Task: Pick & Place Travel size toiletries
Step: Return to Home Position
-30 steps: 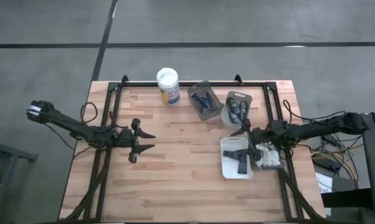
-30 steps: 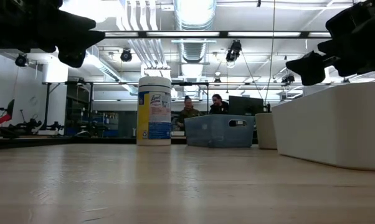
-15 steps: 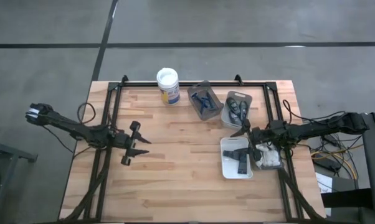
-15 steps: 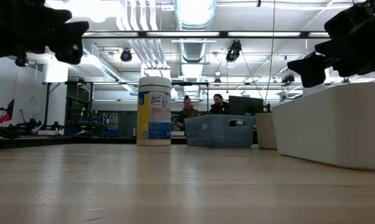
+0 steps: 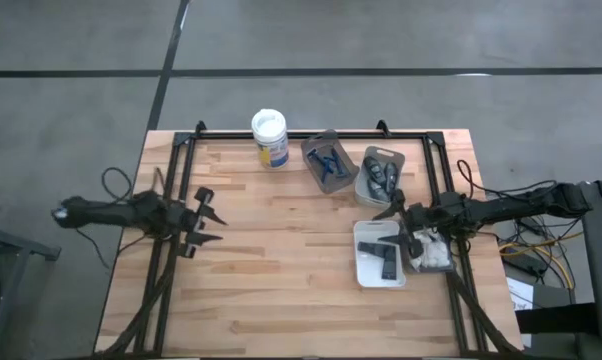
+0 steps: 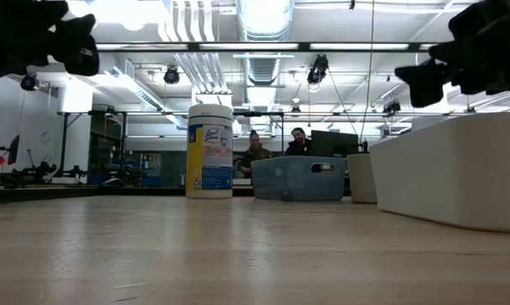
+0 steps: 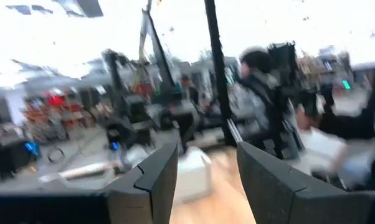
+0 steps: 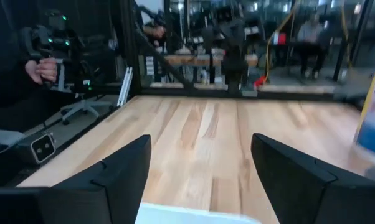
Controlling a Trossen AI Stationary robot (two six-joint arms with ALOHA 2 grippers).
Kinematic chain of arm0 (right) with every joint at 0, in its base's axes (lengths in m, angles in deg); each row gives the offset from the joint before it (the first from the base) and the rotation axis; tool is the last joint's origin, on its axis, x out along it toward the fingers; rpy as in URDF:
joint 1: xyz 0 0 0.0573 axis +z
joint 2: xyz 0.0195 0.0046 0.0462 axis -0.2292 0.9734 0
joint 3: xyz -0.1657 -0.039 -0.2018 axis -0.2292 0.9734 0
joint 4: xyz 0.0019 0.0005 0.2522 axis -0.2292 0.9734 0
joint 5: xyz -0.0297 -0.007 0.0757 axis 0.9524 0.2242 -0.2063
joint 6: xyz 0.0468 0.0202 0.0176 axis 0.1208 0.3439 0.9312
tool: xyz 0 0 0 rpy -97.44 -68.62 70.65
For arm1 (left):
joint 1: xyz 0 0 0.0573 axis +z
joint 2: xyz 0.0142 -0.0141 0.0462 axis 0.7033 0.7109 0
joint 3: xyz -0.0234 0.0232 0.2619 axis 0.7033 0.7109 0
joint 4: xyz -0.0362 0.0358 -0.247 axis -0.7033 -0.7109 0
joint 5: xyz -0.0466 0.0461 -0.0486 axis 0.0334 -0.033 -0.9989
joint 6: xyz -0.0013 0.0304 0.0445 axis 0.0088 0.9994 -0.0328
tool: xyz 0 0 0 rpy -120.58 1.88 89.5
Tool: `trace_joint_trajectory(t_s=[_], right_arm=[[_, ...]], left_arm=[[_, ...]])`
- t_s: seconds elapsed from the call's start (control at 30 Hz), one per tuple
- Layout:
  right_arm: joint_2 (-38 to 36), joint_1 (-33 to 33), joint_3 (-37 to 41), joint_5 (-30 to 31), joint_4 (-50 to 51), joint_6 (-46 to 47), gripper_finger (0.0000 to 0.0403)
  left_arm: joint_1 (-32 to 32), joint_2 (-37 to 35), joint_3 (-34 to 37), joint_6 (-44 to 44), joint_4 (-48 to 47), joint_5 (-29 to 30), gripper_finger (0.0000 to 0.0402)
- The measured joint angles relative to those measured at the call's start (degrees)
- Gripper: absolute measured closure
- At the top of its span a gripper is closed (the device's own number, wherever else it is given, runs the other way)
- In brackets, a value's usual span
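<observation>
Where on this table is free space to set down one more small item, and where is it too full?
The bare table between the left gripper and the white tray is free, as is the whole strip below them in the high view. It is crowded on the right: grey trays, white tray and right gripper sit close together.

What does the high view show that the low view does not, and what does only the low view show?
Only the high view shows what lies inside the trays: blue razors, dark bottles, black tubes and white packets. Only the low view shows the room behind, with two people and ceiling lights. Both show the white-lidded tub, the white tray, and the open left gripper and open right gripper above the table.
</observation>
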Motion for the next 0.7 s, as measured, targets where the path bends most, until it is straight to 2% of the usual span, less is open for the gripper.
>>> trace_joint_trajectory(t_s=[0.07,0.13,0.33,0.63,0.7], right_arm=[[-2.2,0.0,0.0,-0.1,0.2,-1.9,0.0137],[-4.7,-0.1,0.0,-1.2,1.0,-4.1,0.0142],[-13.6,-1.6,-0.1,-2.6,3.3,-6.2,0.0157],[-31.1,-2.6,-0.1,-3.0,18.9,-4.2,0.0173],[-31.2,-2.6,-0.1,-3.4,19.8,-3.6,0.0175]], left_arm=[[1.4,-3.0,0.0,-0.8,-1.7,-0.1,0.0231],[2.5,-2.9,-0.1,-1.3,-5.7,-1.8,0.0231],[3.8,-3.0,0.0,-1.7,-8.4,-3.5,0.0231],[3.9,-3.0,0.0,-0.6,-8.6,-4.1,0.0231],[3.9,-3.0,0.0,-0.2,-9.2,-4.1,0.0231]])
